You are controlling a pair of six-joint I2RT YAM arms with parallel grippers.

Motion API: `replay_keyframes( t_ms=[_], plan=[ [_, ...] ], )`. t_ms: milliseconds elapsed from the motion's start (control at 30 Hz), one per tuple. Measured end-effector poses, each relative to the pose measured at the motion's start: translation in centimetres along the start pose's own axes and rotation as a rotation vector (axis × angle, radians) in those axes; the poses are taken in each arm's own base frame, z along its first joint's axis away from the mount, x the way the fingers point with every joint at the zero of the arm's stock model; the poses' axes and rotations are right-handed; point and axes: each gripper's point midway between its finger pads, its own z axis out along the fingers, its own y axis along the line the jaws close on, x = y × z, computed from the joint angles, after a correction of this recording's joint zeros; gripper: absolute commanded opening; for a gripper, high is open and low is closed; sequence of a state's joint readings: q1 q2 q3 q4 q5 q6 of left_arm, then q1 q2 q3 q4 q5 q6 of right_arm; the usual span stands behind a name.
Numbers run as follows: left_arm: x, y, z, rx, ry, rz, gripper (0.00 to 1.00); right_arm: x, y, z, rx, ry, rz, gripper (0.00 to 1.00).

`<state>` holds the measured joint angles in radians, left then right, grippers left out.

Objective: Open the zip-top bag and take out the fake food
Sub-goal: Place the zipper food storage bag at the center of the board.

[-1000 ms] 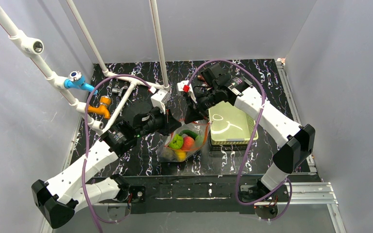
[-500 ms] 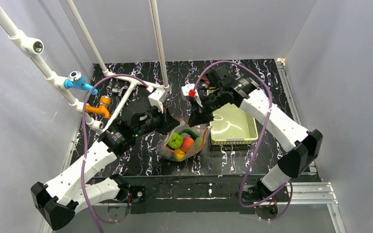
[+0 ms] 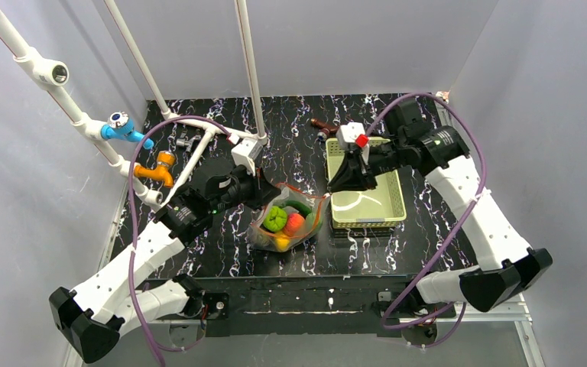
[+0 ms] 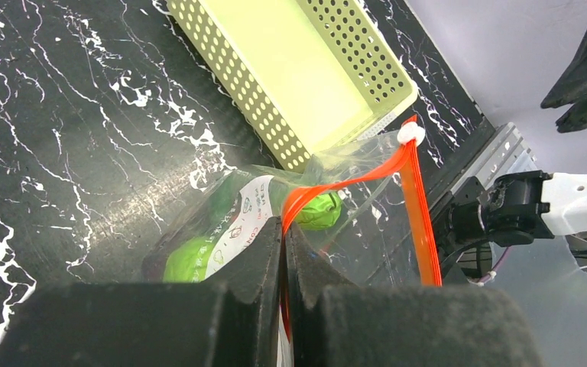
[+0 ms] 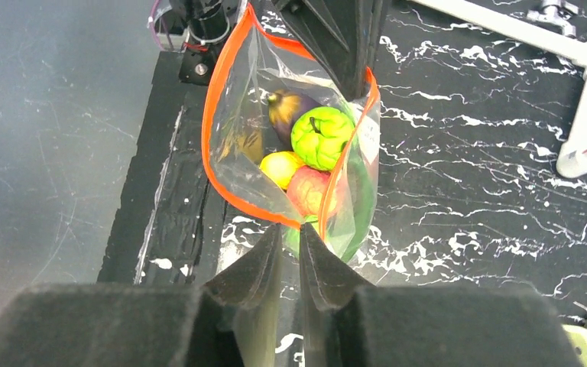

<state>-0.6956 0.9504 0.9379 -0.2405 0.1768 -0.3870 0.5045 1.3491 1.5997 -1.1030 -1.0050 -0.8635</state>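
The zip-top bag (image 3: 313,223) lies on the black marbled table with its red-orange rim (image 5: 214,145) pulled open. Inside are the fake food pieces: a green round fruit (image 5: 321,138), a purple eggplant (image 5: 287,107), a yellow piece (image 5: 281,167), a red-orange tomato (image 5: 309,189) and a green cucumber (image 3: 300,206). My left gripper (image 3: 264,195) is shut on the bag's rim (image 4: 283,225) at its left side. My right gripper (image 3: 336,186) hangs over the basket's left edge, just beyond the bag's right end. Its fingers (image 5: 290,227) stand slightly apart with nothing between them. The white zipper slider (image 4: 410,134) sits free.
A yellow-green perforated basket (image 3: 367,200) stands right of the bag, also in the left wrist view (image 4: 329,84). A brown object with a handle (image 3: 323,125) lies behind it. White pipes (image 3: 199,126) with a blue tap (image 3: 118,122) and an orange tap (image 3: 160,167) stand at the back left.
My right gripper has moved right, from the bag's mouth to over the basket's left edge. The bag's mouth now gapes wider. My left gripper still holds the rim.
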Motion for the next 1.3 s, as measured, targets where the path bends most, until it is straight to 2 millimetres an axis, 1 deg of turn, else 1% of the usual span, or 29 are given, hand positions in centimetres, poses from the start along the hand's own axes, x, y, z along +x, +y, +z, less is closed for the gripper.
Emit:
replay_keyframes(
  t_ms=[100, 133, 167, 200, 333, 467, 533, 600, 733, 933, 1300],
  plan=[
    [0.1, 0.3, 0.1, -0.01, 0.006, -0.004, 0.0, 1.1, -0.1, -1.2, 0.037, -0.032, 0.049, 0.21],
    [0.0, 0.4, 0.2, -0.013, 0.007, -0.005, 0.0, 1.3, -0.1, -1.5, 0.048, -0.04, 0.062, 0.8],
    [0.0, 0.5, 0.2, -0.016, 0.007, -0.006, 0.0, 1.7, -0.3, -1.9, 0.062, -0.053, 0.074, 0.98],
    [-0.1, 0.6, 0.2, -0.02, 0.006, -0.008, 0.0, 2.1, -0.3, -2.2, 0.074, -0.064, 0.097, 1.0],
    [-0.5, 1.1, 0.0, -0.036, 0.008, -0.011, 0.0, 4.0, -0.6, -2.9, 0.115, -0.101, 0.145, 1.0],
    [-1.3, 1.6, -0.1, -0.056, 0.008, -0.009, 0.0, 6.0, -1.2, -3.4, 0.153, -0.132, 0.208, 1.0],
    [-1.9, 1.9, -0.2, -0.066, 0.003, -0.005, 0.0, 6.6, -1.7, -3.8, 0.173, -0.147, 0.229, 1.0],
    [-2.5, 2.1, -0.2, -0.076, -0.001, 0.0, 0.0, 6.9, -2.3, -4.2, 0.195, -0.16, 0.234, 1.0],
    [-4.5, 2.7, -0.3, -0.094, -0.022, 0.02, 0.0, 7.7, -2.9, -4.8, 0.229, -0.185, 0.244, 1.0],
    [-7.3, 3.8, -0.3, -0.12, -0.052, 0.032, 0.0, 8.6, -3.4, -5.0, 0.244, -0.205, 0.261, 1.0],
    [-11.5, 6.0, 0.8, -0.159, -0.076, 0.051, 0.0, 8.8, -3.7, -5.0, 0.25, -0.213, 0.246, 1.0]
  ],
)
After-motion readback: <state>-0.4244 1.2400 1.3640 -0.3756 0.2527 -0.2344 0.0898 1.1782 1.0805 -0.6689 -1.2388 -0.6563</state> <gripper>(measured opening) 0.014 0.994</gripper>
